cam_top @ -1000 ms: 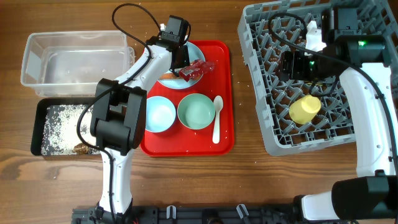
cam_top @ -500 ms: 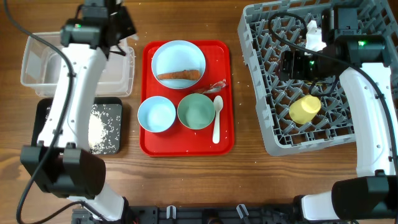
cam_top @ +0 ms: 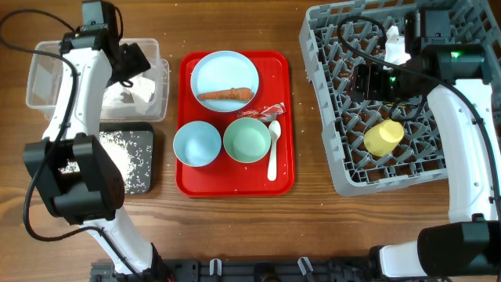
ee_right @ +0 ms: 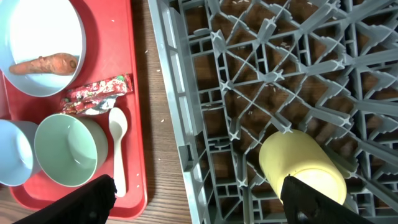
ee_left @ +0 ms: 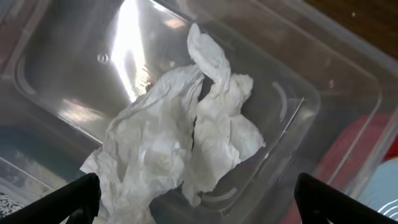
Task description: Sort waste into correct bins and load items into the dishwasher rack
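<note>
Left hand spread wide, fingertips cut off, above crumpled tissue in clear tub.

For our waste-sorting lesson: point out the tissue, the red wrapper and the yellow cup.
tissue (ee_left: 177,149), left wrist view, its crumpled middle.
red wrapper (ee_right: 96,94), right wrist view, middle of the foil.
yellow cup (cam_top: 383,138), overhead view, its side.

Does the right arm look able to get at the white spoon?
Probably yes: the spoon lies uncovered on the red tray, beside the green bowl, and the right gripper is open.
</note>
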Controlling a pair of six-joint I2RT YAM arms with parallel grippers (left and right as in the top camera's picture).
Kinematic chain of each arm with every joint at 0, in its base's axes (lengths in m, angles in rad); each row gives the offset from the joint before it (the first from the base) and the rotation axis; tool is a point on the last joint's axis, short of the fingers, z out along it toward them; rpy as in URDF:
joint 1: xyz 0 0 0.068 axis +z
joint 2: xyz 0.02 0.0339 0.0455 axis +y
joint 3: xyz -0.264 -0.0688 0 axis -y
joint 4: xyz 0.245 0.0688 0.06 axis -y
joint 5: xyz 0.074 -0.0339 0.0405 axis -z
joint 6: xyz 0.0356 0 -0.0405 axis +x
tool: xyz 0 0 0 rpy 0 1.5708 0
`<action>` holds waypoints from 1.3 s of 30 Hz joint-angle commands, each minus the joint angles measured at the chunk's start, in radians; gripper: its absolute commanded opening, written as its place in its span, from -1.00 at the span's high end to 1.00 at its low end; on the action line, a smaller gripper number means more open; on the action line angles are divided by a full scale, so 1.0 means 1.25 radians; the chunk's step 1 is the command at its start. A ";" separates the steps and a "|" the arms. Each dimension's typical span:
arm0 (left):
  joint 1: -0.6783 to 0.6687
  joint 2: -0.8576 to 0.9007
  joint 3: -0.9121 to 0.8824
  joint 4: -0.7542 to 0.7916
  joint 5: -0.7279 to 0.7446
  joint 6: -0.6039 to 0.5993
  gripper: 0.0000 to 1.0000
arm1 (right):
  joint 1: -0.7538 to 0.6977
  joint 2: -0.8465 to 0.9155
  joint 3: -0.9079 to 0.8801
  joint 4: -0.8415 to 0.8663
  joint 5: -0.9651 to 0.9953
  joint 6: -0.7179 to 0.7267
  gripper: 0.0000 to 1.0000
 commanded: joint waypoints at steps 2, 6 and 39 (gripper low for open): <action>0.002 -0.070 0.035 -0.007 0.014 0.002 -0.84 | -0.001 -0.004 -0.003 0.000 0.014 -0.016 -0.76; -0.114 -0.162 0.035 -0.038 0.379 0.364 -0.96 | -0.001 -0.004 -0.003 0.008 0.013 -0.013 -0.77; -0.351 0.232 -0.024 0.061 0.264 0.494 0.50 | -0.001 -0.004 -0.004 0.009 0.014 -0.016 -0.77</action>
